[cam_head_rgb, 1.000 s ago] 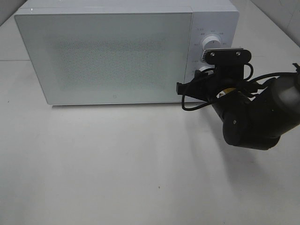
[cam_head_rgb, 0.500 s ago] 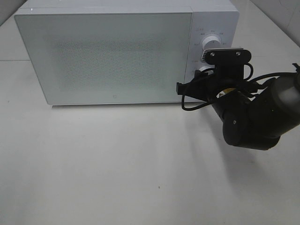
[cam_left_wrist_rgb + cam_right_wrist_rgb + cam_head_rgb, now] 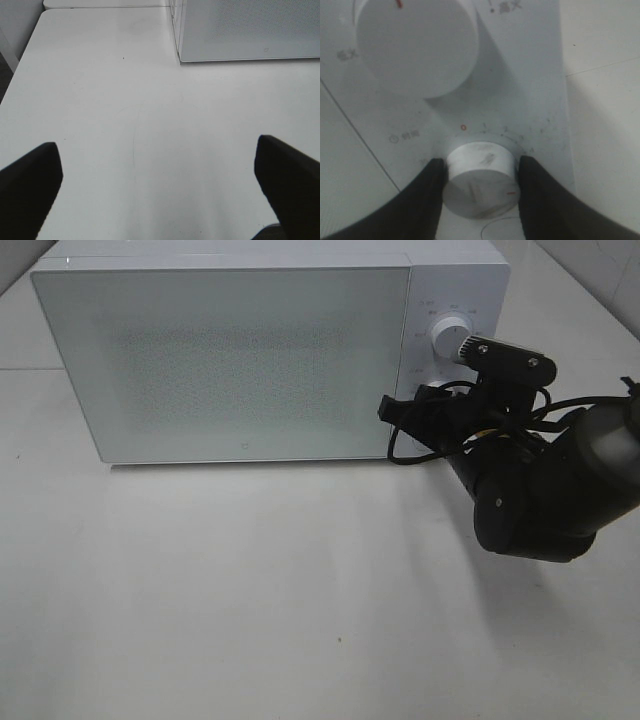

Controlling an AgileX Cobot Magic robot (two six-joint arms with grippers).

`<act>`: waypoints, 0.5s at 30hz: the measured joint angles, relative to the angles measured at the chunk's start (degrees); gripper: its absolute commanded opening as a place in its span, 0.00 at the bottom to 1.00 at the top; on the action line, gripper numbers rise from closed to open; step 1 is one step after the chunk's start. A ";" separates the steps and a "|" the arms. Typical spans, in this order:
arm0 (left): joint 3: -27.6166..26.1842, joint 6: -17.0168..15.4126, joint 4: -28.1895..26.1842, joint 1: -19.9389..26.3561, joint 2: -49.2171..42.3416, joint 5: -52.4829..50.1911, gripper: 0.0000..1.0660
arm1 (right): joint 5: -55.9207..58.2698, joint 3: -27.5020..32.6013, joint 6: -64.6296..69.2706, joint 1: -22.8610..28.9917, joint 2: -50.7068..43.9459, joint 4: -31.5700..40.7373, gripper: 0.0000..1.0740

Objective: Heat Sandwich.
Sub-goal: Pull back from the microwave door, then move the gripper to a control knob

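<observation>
The microwave [image 3: 230, 360] has a frosted door, so you can't see inside it from the high cam. Up there the lower knob [image 3: 480, 186] and the right pincer [image 3: 481, 171] are mostly buried behind the right arm [image 3: 540, 490], which also runs off frame. The dial print is too tiny overhead and smeary on the right wrist cam. The upper knob [image 3: 415, 45] is cropped there. The left pincer [image 3: 156, 145] shows only two dark finger stubs, with the rest out of frame.
</observation>
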 measured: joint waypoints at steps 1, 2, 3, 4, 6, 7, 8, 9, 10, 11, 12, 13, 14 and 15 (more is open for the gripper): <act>0.00 0.00 0.00 0.00 0.00 0.00 0.94 | -0.11 0.00 1.38 0.00 0.06 0.00 0.12; 0.00 0.00 0.00 0.00 0.00 0.00 0.94 | -0.23 0.00 4.47 0.00 0.06 0.06 0.12; 0.00 0.00 0.00 0.00 0.00 0.00 0.94 | -0.23 0.00 5.84 0.06 0.06 0.06 0.12; 0.00 0.00 0.00 0.00 0.00 0.00 0.94 | -0.23 0.00 5.84 0.06 0.06 0.06 0.12; 0.00 0.00 0.00 0.00 0.00 0.00 0.94 | -0.23 0.00 8.31 0.06 0.06 0.17 0.13; 0.00 0.00 0.00 0.00 0.00 0.00 0.94 | -0.23 0.00 11.34 0.06 0.06 0.17 0.13; 0.00 0.00 0.00 0.00 0.00 0.00 0.94 | -0.23 0.00 12.66 0.06 0.06 0.17 0.13; 0.00 0.00 0.00 0.00 0.00 0.00 0.94 | -0.23 0.00 12.66 0.06 0.06 0.17 0.13; 0.00 0.00 0.00 0.00 0.00 0.00 0.94 | -0.23 0.00 14.38 0.06 0.06 0.23 0.13; 0.00 0.00 0.00 0.00 0.00 0.00 0.94 | -0.23 0.00 16.27 0.06 0.06 0.23 0.13; 0.00 0.00 0.00 0.00 0.00 0.00 0.94 | -0.23 0.00 19.88 0.06 0.06 0.23 0.13; 0.00 0.00 0.00 0.00 0.00 0.00 0.94 | -0.23 0.00 21.26 0.06 0.06 0.23 0.13; 0.00 0.00 0.00 0.00 0.00 0.00 0.94 | -0.23 0.00 21.26 0.06 0.06 0.23 0.13; 0.00 0.00 0.00 0.00 0.00 0.00 0.94 | -0.23 0.00 22.98 0.06 0.06 0.29 0.13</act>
